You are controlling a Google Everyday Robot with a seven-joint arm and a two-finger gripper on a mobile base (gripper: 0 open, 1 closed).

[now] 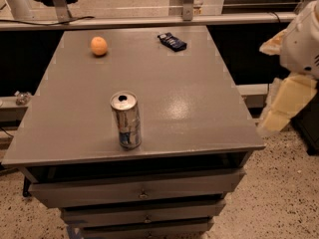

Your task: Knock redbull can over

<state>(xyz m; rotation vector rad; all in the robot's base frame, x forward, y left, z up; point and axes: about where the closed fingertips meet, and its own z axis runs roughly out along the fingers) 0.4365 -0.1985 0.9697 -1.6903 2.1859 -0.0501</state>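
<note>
The redbull can stands upright near the front edge of the grey table, left of the middle. It is slim and silver, with blue patches low on its side and a pull-tab top. My gripper is a cream-coloured part hanging below the white arm at the right edge of the view. It is beyond the table's right side, well above tabletop height, and well apart from the can.
An orange ball lies at the back left of the table. A flat dark blue packet lies at the back, right of the middle. Drawers sit under the tabletop. A rail runs behind the table.
</note>
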